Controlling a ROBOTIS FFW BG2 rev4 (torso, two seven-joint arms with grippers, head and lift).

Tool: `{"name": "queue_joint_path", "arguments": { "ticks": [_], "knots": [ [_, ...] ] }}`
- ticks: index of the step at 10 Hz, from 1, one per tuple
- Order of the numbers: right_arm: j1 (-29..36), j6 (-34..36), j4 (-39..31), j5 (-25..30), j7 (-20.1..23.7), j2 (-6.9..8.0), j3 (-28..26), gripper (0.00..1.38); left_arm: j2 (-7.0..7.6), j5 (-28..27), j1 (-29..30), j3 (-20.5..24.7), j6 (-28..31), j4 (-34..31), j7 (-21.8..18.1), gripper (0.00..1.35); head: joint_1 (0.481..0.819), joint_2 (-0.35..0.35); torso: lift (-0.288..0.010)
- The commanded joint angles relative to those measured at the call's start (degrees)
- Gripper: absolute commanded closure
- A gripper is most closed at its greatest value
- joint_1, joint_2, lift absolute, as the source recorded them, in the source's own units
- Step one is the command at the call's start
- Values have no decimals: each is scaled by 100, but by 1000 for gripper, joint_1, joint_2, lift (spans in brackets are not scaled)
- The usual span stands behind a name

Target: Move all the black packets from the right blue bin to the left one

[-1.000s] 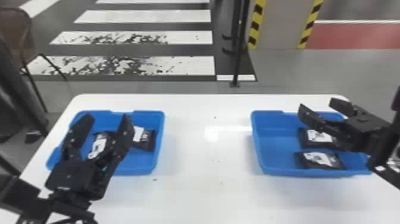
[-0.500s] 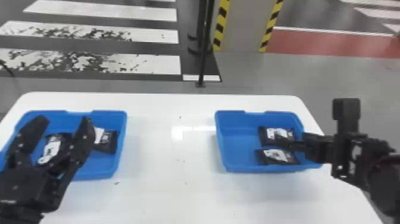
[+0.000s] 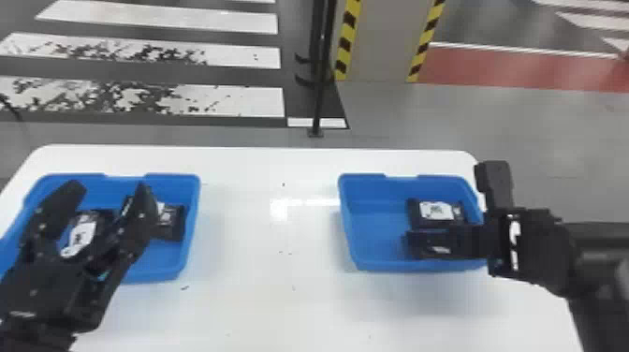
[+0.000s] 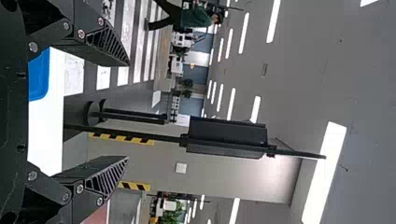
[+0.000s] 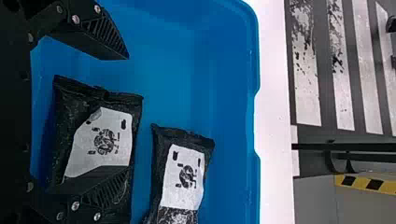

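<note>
- While packets remain to be moved at right of the head view, the picking step is judged to be in hand.
- Near packet and far packet: both seen lying in the right blue bin, right of centre in the head view.
- Right gripper: jaws spread wide, nothing clamped; the near packet is partly covered by one finger. Whether it is touched cannot be told.
- Next move, as judged: the jaws are to be centred about one packet, lowered and closed, then the load lifted clear of the rim.
- Left gripper: jaws wide and empty, placed over the left blue bin, left side of the head view. At least two packets are contained there.
- Materials: packets are wrapped in dark, creased, slightly glossy film, pillow-shaped, with white labels. Bins are moulded in smooth blue plastic, corners rounded. Fingers are tapered, ribbed at the tips. The white tabletop is smooth, marked by reflected light.
</note>
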Motion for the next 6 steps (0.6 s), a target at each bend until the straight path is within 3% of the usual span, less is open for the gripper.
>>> {"name": "queue_joint_path", "arguments": {
  "ticks": [1, 3, 6],
  "knots": [
    [-163, 235, 130, 11, -96, 1, 93, 202, 0, -4, 0, 0, -14, 0, 0, 357, 695, -129, -140],
    [-163, 643, -109, 34, -325, 1, 104, 205, 9, 8, 14, 0, -14, 0, -9, 357, 695, -132, -140],
    [-416, 798, 285, 68, -474, -34, 196, 203, 9, 8, 0, -11, 14, 14, -18, 357, 695, -144, -140]
  ]
}}
